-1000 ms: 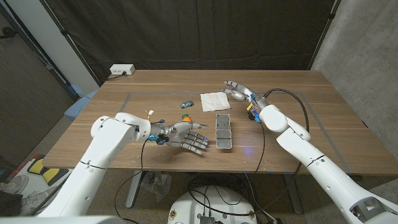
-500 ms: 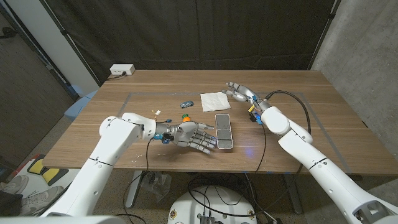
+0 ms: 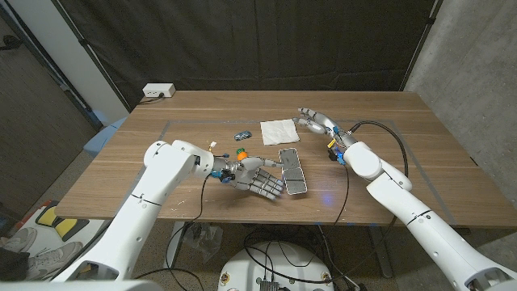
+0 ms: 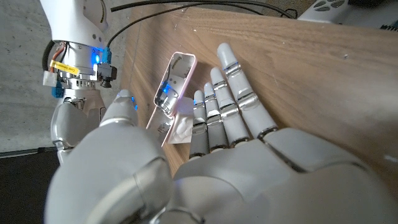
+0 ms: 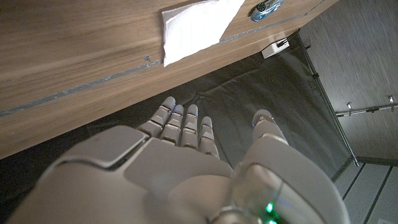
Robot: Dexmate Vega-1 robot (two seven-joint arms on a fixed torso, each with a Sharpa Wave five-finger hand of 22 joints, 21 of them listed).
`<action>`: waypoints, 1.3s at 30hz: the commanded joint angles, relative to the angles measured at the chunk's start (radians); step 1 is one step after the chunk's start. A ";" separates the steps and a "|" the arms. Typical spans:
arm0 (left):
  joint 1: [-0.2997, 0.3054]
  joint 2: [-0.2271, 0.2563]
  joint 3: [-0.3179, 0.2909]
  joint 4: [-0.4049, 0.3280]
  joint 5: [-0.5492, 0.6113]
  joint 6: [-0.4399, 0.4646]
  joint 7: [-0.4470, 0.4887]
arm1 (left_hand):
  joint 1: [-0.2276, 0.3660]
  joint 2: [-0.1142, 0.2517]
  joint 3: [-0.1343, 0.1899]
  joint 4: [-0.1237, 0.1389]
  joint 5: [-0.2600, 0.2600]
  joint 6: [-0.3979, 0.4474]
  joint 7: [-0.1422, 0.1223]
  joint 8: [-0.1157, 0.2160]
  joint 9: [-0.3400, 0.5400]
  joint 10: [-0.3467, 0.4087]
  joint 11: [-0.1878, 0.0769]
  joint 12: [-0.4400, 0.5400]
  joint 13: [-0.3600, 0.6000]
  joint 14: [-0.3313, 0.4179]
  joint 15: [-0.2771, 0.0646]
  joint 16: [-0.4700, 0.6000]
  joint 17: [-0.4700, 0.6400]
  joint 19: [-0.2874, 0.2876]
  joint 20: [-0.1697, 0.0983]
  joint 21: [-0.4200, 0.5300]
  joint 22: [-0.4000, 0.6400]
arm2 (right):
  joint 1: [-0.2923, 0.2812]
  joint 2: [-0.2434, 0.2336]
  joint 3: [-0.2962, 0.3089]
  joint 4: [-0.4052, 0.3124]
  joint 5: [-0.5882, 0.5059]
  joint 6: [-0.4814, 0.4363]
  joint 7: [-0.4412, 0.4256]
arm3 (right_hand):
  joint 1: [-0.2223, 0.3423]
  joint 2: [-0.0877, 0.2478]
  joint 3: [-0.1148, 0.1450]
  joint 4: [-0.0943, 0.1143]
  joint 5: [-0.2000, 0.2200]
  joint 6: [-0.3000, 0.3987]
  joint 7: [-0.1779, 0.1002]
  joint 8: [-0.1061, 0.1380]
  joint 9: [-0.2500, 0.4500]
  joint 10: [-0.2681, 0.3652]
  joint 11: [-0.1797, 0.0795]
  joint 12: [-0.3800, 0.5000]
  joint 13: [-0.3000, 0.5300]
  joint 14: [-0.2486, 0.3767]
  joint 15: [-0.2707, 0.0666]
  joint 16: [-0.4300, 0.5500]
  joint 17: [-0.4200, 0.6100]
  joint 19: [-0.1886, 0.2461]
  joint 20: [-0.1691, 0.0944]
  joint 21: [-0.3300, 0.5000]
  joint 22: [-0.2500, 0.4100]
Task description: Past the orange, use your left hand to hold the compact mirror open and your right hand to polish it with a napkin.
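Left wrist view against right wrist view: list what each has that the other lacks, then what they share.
The left wrist view alone has the open compact mirror lying just beyond the left hand, whose fingers reach toward it without holding it, plus the right arm's wrist. The right wrist view alone has the open right hand, a small blue toy car and a white power strip. Both have the wooden table and the white napkin, in the left wrist view partly hidden behind the mirror.
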 commanded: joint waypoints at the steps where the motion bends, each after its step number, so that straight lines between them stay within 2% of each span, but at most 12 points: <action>1: -0.104 0.066 0.133 0.015 0.043 0.080 -0.020 | -0.012 -0.003 -0.007 0.007 -0.002 -0.007 0.038 -0.015 0.001 -0.014 -0.001 -0.014 0.001 -0.017 -0.001 -0.013 0.002 0.000 0.003 -0.018 0.003 | -0.026 -0.008 0.025 -0.001 0.017 0.041 -0.022 | -0.007 -0.009 -0.003 0.000 -0.007 0.005 -0.004 0.000 0.005 0.012 -0.002 0.000 0.001 0.011 -0.001 0.004 0.002 0.009 0.005 0.000 0.001; 6: -0.110 0.061 0.159 0.026 0.061 0.066 -0.016 | 0.019 0.010 0.006 -0.004 0.002 -0.005 0.037 -0.024 0.001 -0.004 -0.020 -0.016 0.001 -0.015 -0.007 -0.019 0.002 -0.001 -0.001 -0.031 0.004 | -0.028 -0.010 0.029 -0.006 0.015 0.047 -0.025 | -0.010 -0.011 -0.006 0.001 -0.007 0.005 -0.004 0.000 0.005 0.014 0.001 0.000 0.001 0.012 -0.001 0.004 0.002 0.010 0.006 -0.001 0.001; 13: -0.070 0.022 0.159 -0.002 0.117 0.056 0.055 | 0.101 0.023 0.033 -0.032 0.002 0.060 0.008 -0.024 0.002 0.053 -0.057 -0.014 0.001 0.056 -0.054 -0.013 0.001 0.053 -0.027 -0.046 0.005 | -0.020 -0.007 0.027 0.004 0.018 0.047 -0.022 | -0.014 -0.014 -0.009 0.002 -0.007 0.006 -0.004 0.000 0.005 0.015 0.000 -0.001 0.001 0.014 -0.001 0.003 0.002 0.011 0.005 -0.002 0.002; 20: 0.020 -0.067 0.096 0.012 0.134 -0.034 0.116 | 0.130 0.024 0.042 -0.036 -0.001 0.042 -0.017 -0.045 0.003 0.038 -0.084 -0.029 0.001 0.055 -0.083 -0.025 0.002 0.057 -0.038 -0.063 0.006 | -0.008 -0.004 0.019 0.022 0.018 0.035 -0.011 | -0.019 -0.014 -0.013 0.005 -0.007 0.006 -0.004 0.000 0.005 0.017 0.000 -0.001 0.001 0.014 -0.001 0.002 0.003 0.011 0.005 -0.005 0.002; 25: 0.036 -0.100 0.089 0.030 0.138 -0.039 0.124 | 0.127 0.000 0.030 -0.031 -0.005 -0.023 -0.015 -0.079 0.005 -0.025 -0.078 -0.048 0.002 0.023 -0.083 -0.041 0.003 0.045 -0.042 -0.086 0.006 | 0.000 0.001 0.012 0.039 0.022 0.038 -0.009 | -0.021 -0.015 -0.015 0.007 -0.007 0.006 -0.005 0.000 0.005 0.020 0.000 0.000 0.001 0.014 0.000 0.002 0.003 0.010 0.006 -0.006 0.002; 29: 0.055 -0.138 0.081 0.022 0.163 -0.014 0.167 | 0.120 -0.009 0.023 -0.027 -0.005 -0.029 -0.013 -0.082 0.005 -0.035 -0.076 -0.047 0.002 0.020 -0.078 -0.042 0.003 0.047 -0.039 -0.092 0.006 | 0.002 0.004 0.008 0.046 0.026 0.042 -0.011 | -0.023 -0.015 -0.016 0.007 -0.007 0.006 -0.005 0.000 0.005 0.021 0.001 0.000 0.001 0.015 0.000 0.002 0.003 0.011 0.007 -0.006 0.002; 31: 0.075 -0.168 0.076 0.007 0.189 0.005 0.213 | 0.146 0.012 0.036 -0.029 0.000 0.016 -0.020 -0.066 0.006 0.003 -0.081 -0.031 0.002 0.057 -0.095 -0.028 0.005 0.077 -0.039 -0.091 0.008 | 0.002 0.005 0.007 0.044 0.023 0.038 -0.012 | -0.023 -0.015 -0.016 0.008 -0.007 0.006 -0.005 0.000 0.005 0.022 0.001 0.000 0.001 0.015 0.000 0.002 0.003 0.011 0.007 -0.006 0.002; 33: 0.096 -0.200 0.070 -0.009 0.218 0.020 0.263 | 0.181 0.039 0.056 -0.030 -0.004 0.082 -0.039 -0.048 0.007 0.064 -0.104 -0.018 0.002 0.113 -0.114 -0.014 0.004 0.110 -0.049 -0.095 0.008 | 0.000 0.004 0.008 0.043 0.025 0.038 -0.012 | -0.024 -0.015 -0.017 0.008 -0.007 0.007 -0.005 0.000 0.005 0.023 0.001 0.000 0.001 0.016 0.000 0.001 0.003 0.011 0.007 -0.007 0.002; 35: 0.126 -0.241 0.064 -0.029 0.258 0.027 0.331 | 0.248 0.098 0.106 -0.033 -0.018 0.261 -0.078 -0.001 0.009 0.245 -0.171 0.017 0.002 0.235 -0.143 0.002 -0.001 0.164 -0.064 -0.096 0.010 | -0.002 0.003 0.008 0.038 0.020 0.032 -0.014 | -0.025 -0.015 -0.017 0.009 -0.007 0.007 -0.005 0.000 0.005 0.024 0.001 0.000 0.001 0.015 0.000 0.001 0.003 0.012 0.007 -0.007 0.002; 36: 0.142 -0.261 0.057 -0.037 0.274 0.020 0.360 | 0.264 0.117 0.125 -0.031 -0.021 0.326 -0.097 0.014 0.010 0.309 -0.184 0.025 0.002 0.295 -0.146 0.008 -0.003 0.195 -0.073 -0.091 0.010 | -0.004 0.003 0.009 0.035 0.022 0.029 -0.013 | -0.025 -0.015 -0.018 0.009 -0.007 0.007 -0.005 0.000 0.005 0.024 0.001 0.000 0.001 0.015 0.000 0.001 0.003 0.012 0.007 -0.007 0.002; 38: 0.172 -0.289 0.051 -0.050 0.308 -0.009 0.417 | 0.303 0.147 0.179 -0.035 -0.021 0.476 -0.123 0.047 0.012 0.450 -0.235 0.040 0.004 0.411 -0.178 0.006 -0.007 0.277 -0.085 -0.073 0.011 | -0.007 0.000 0.010 0.027 0.015 0.025 -0.018 | -0.026 -0.015 -0.018 0.009 -0.006 0.007 -0.005 0.000 0.005 0.023 0.001 0.000 0.001 0.016 0.000 0.001 0.003 0.012 0.007 -0.008 0.002; 39: 0.183 -0.303 0.044 -0.053 0.316 -0.018 0.433 | 0.317 0.155 0.197 -0.038 -0.020 0.516 -0.138 0.055 0.012 0.482 -0.238 0.040 0.004 0.441 -0.184 0.004 -0.006 0.290 -0.090 -0.072 0.011 | -0.008 -0.001 0.011 0.024 0.015 0.023 -0.016 | -0.026 -0.015 -0.019 0.009 -0.006 0.007 -0.005 0.000 0.005 0.024 0.001 0.000 0.001 0.015 0.000 0.001 0.003 0.012 0.007 -0.008 0.002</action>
